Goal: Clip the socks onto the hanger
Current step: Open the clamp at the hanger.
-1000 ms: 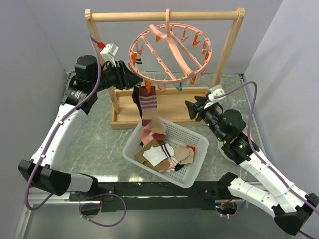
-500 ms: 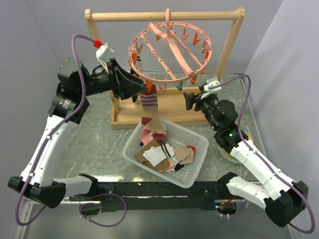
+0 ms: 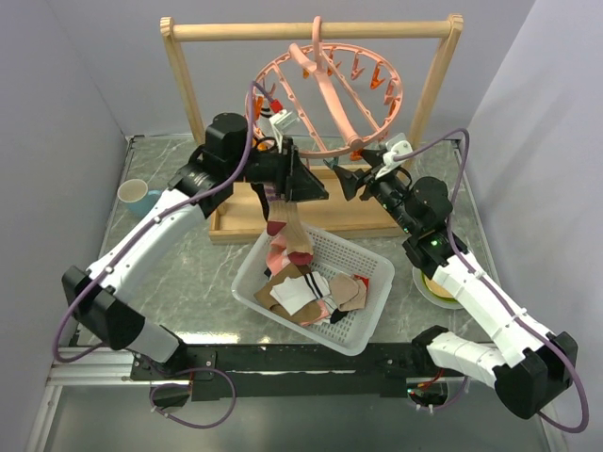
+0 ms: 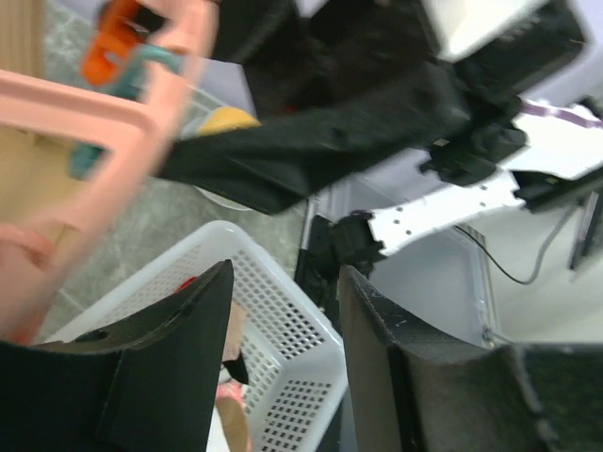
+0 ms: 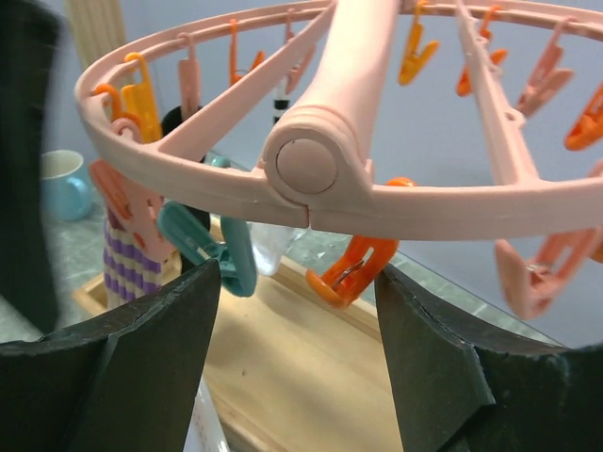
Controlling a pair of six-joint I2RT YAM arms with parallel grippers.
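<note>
The salmon-pink ring hanger (image 3: 325,94) hangs by its hook from the wooden rack. A tan sock (image 3: 280,215) with purple stripes and a black sock (image 3: 300,241) hang from its near-left clips, partly hidden by my left arm. More socks (image 3: 306,292) lie in the white basket. My left gripper (image 3: 318,194) is open and empty under the near rim, above the basket; its wrist view shows its open jaws (image 4: 283,294) over the mesh. My right gripper (image 3: 345,179) is open just below the rim (image 5: 311,165), with an orange clip (image 5: 353,268) between its open fingers (image 5: 297,282), untouched.
The wooden rack (image 3: 311,31) stands on a wooden base at the back. The white mesh basket (image 3: 377,325) sits in front of it. A blue cup (image 3: 135,196) stands at the left, and a bowl with something yellow (image 3: 435,284) at the right. A teal clip (image 5: 212,250) hangs beside the orange one.
My left arm has swung right, from the hanger's left side to under its near rim. My right gripper has risen left toward the rim. The hanger has tilted.
</note>
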